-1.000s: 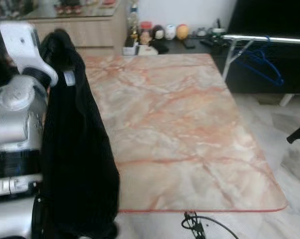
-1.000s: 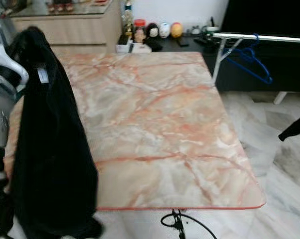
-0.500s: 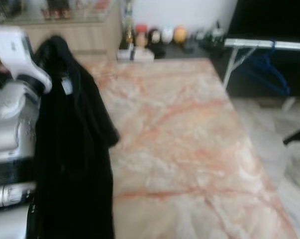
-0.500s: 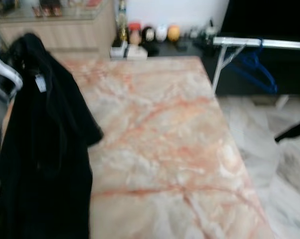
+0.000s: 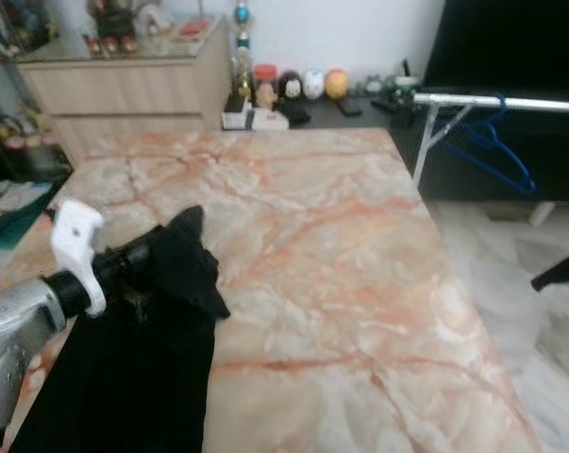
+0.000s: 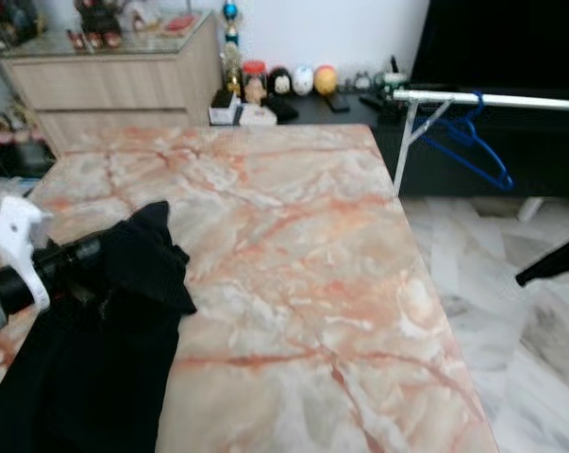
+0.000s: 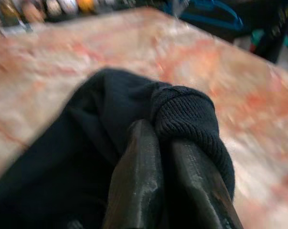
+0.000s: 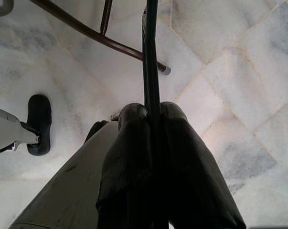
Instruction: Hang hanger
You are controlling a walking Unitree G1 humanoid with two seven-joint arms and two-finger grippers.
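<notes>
marble tabletop (image 5: 341,245) carries a black garment (image 5: 133,368), its knit edge clenched in the left gripper (image 7: 165,157) jaws. right gripper (image 8: 151,124) jaws clamp a thin dark hanger (image 8: 150,57) over the floor, right of the tabletop. beyond, a blue hanger (image 5: 496,151) hangs on a rail (image 5: 501,100).

Black knitted garment (image 7: 182,114) on glossy marble table (image 5: 359,264).

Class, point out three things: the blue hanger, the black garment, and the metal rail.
blue hanger (image 6: 473,142): right eye view, on its sloping arm.
black garment (image 5: 142,368): left eye view, on its body.
metal rail (image 5: 510,102): left eye view, on the bar.
</notes>
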